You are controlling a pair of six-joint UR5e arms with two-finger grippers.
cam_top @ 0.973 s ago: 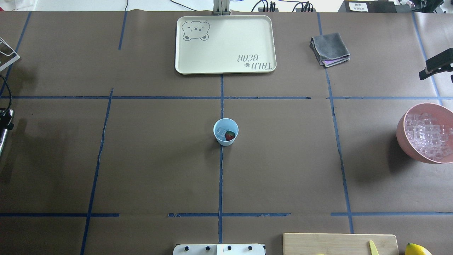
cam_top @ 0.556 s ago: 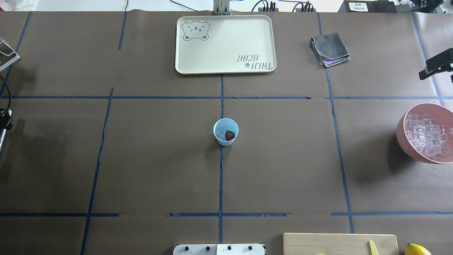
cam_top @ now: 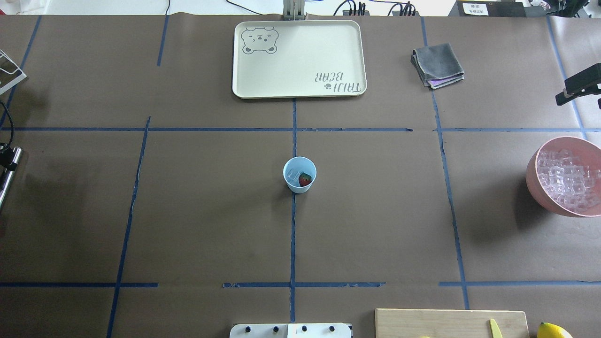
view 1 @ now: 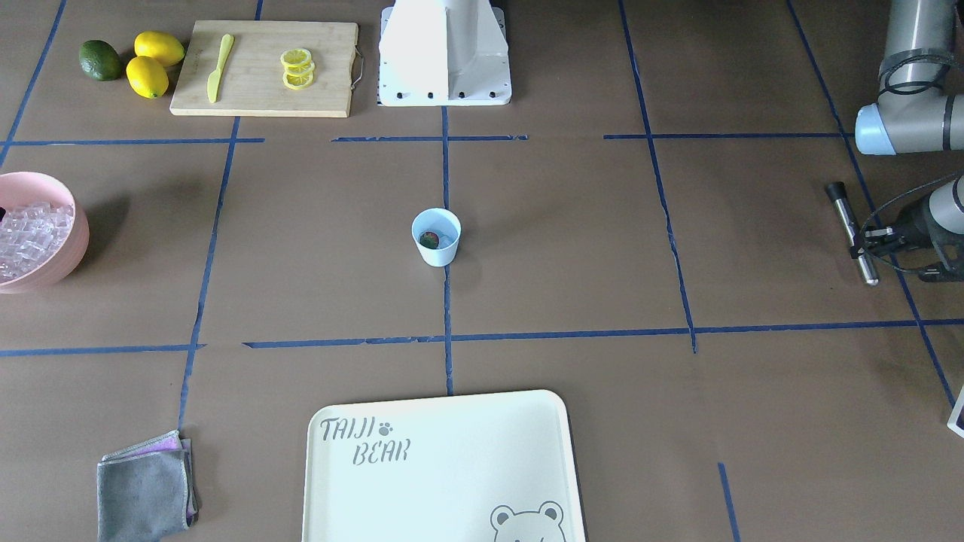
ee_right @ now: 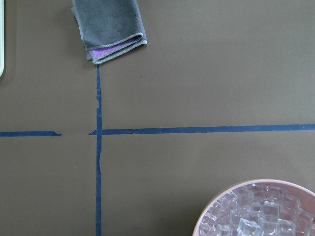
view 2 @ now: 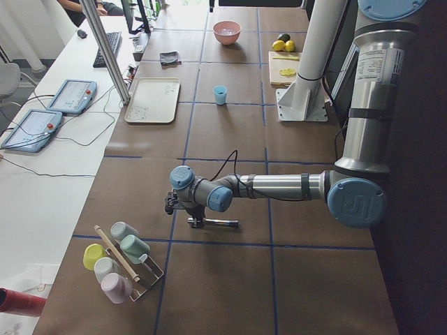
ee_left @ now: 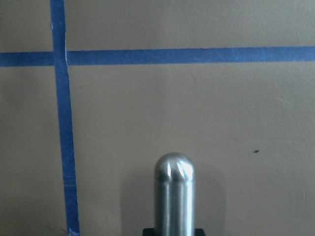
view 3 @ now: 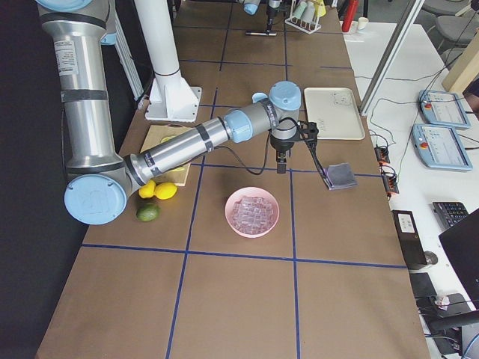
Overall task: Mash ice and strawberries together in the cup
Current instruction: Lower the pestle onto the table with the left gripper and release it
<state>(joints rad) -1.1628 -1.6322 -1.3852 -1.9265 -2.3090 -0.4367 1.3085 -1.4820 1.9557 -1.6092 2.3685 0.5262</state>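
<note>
The polished steel muddler rod (view 1: 845, 217), clenched in the left fingers (view 1: 872, 235), has edged further in at the overhead view's 9 o'clock edge. The small light blue plastic cup (cam_top: 299, 174) sits unmoved at the middle of the worktop (cam_top: 197, 225), red strawberry (cam_top: 305, 179) at its 4 o'clock side, clear ice cubes (cam_top: 293, 174) at 10. Mashing hasn't begun; the tool is still well away from the cup. The right fingers (cam_top: 582, 80) hang at 2 o'clock, wide open.

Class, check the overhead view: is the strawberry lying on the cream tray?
No, the strawberry sits inside the light blue cup beside the ice, well apart from the tray.
</note>
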